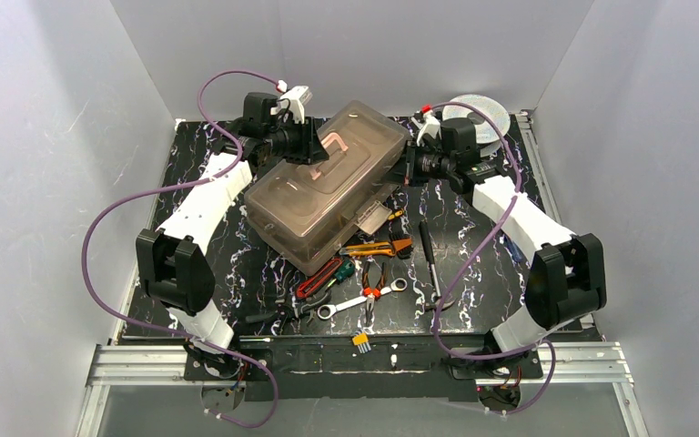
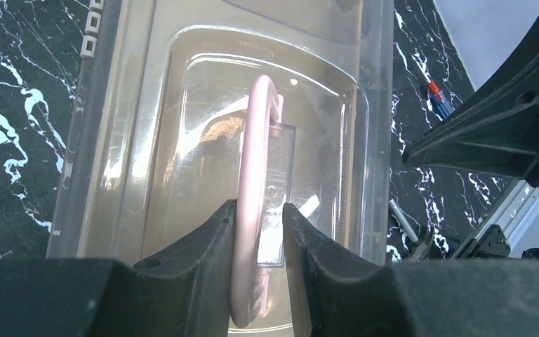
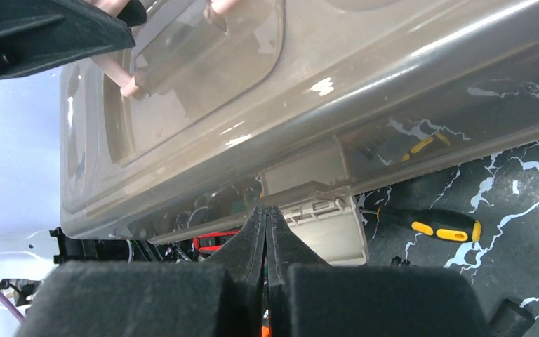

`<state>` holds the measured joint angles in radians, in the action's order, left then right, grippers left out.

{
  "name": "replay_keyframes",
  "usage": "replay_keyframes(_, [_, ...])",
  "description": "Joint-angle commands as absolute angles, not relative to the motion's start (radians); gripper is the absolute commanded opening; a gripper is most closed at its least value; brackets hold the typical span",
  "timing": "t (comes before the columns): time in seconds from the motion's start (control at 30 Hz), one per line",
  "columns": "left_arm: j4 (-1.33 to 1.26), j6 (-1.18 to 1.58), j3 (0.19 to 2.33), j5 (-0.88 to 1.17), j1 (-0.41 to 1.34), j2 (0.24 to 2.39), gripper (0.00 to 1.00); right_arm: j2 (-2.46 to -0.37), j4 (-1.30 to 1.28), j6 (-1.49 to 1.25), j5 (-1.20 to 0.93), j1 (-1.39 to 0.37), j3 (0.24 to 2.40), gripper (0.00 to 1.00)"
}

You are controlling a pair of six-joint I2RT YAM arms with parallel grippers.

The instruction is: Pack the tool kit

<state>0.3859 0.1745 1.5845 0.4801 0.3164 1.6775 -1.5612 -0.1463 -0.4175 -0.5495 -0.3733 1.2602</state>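
The tan toolbox (image 1: pixel 323 196) lies slanted at the back of the black mat, its smoky lid (image 2: pixel 182 140) down. My left gripper (image 2: pixel 260 207) straddles the pinkish-beige handle (image 2: pixel 253 182) on the lid. The left finger touches the handle and a small gap shows at the right finger, so the jaws are open around it. My right gripper (image 3: pixel 267 208) is shut and empty, tips against the box's side by the beige latch (image 3: pixel 326 225). Loose on the mat lie a yellow knife (image 1: pixel 373 248), red pliers (image 1: pixel 319 278), wrenches (image 1: pixel 364 300) and a hammer (image 1: pixel 430 264).
A round silver wire spool (image 1: pixel 482 114) sits at the back right behind the right arm. A black-and-yellow screwdriver (image 3: pixel 435 223) lies just beside the box. White walls close in the mat on three sides, and a metal rail (image 1: pixel 373 360) runs along the near edge.
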Motion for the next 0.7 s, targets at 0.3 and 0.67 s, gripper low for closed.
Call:
replay_keyframes(0.3, [0.34,0.205,1.6,0.488,0.318,1.667,0.0,-1.378,-0.009,-0.492,-0.493,-0.373,1.029,0.01])
replay_keyframes(0.67, [0.459,0.229,1.83,0.332,0.327,1.66,0.0,-1.415,0.172,-0.798,-0.4,-0.357,0.839,0.71])
